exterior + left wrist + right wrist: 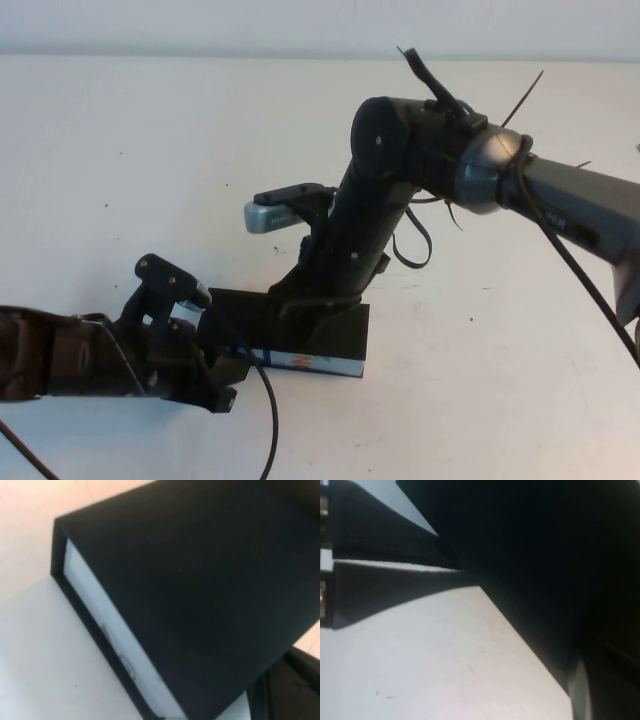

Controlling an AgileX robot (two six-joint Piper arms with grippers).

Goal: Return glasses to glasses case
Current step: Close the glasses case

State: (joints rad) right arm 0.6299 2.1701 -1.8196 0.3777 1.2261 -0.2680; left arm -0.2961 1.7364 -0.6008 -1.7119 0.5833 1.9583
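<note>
The glasses case (335,335) is a black box lying low in the middle of the table, its white side strip (300,359) printed in blue and orange. It fills the left wrist view (200,580) and is a dark wall in the right wrist view (530,555). My right gripper (295,300) comes down from the right onto the top of the case and is shut. At the case's left end, my left gripper (215,378) is right against the box. The glasses are hidden.
The white table (480,400) spreads out on every side of the case. A black cable (268,420) loops down from the left arm towards the front edge. The right arm's grey wrist camera (275,215) sticks out above the case.
</note>
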